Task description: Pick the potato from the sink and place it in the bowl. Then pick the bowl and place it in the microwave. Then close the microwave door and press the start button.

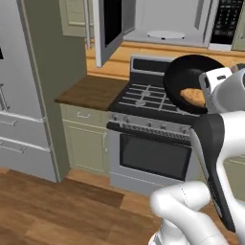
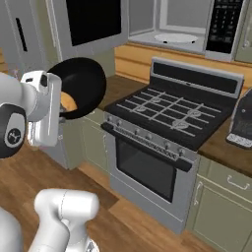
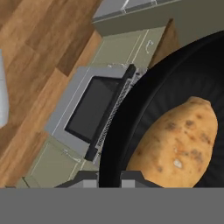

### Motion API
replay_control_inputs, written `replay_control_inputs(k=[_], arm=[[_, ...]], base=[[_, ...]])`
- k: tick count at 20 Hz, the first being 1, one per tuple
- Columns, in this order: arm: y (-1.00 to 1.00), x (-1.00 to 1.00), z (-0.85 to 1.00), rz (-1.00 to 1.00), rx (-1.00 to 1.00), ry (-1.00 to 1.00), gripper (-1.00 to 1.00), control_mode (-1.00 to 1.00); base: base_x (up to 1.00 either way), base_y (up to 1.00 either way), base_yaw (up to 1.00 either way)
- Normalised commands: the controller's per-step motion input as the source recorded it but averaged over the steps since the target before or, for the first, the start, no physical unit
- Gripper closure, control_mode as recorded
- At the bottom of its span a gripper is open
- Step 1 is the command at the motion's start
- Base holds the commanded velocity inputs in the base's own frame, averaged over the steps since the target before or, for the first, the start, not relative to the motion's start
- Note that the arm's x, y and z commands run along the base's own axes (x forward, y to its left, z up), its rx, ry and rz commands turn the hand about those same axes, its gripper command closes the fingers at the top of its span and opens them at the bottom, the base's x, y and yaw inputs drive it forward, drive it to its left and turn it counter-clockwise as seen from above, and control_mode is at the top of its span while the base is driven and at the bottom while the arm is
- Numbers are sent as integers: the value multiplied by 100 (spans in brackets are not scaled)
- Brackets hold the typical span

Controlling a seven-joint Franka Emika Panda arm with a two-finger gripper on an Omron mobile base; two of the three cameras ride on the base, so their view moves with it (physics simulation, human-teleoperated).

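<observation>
Kitchen: stove [image 1: 158, 103] below, microwave [image 1: 165, 21] open above. Gripper [image 3: 109, 177] clenched on tilted bowl [image 1: 189, 81] rim; potato [image 3: 177, 144] may roll out, or bowl could clip microwave door [image 1: 111, 26].

The potato [image 3: 179, 140] lies in the bowl [image 1: 184, 76], before the stove [image 1: 153, 103], below the microwave [image 1: 167, 21].

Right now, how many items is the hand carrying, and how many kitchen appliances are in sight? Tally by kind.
Bowl held by the hand: 1
Potato inside it: 1
Microwave, door open: 1
Stove: 1
Fridge: 1
Coffee machine: 1
Total: 6
</observation>
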Motion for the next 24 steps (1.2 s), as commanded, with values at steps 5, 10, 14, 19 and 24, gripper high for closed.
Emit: replay_control_inputs(k=[5, 10, 14, 19, 24], arm=[[0, 0, 0, 0, 0, 0, 100, 100], [0, 0, 0, 0, 0, 0, 100, 100], [0, 0, 0, 0, 0, 0, 100, 100], [0, 0, 0, 0, 0, 0, 100, 100], [0, 0, 0, 0, 0, 0, 100, 100]], base=[[100, -26, 2], [100, 29, -3], [100, 11, 0], [53, -10, -2], [21, -51, -6]])
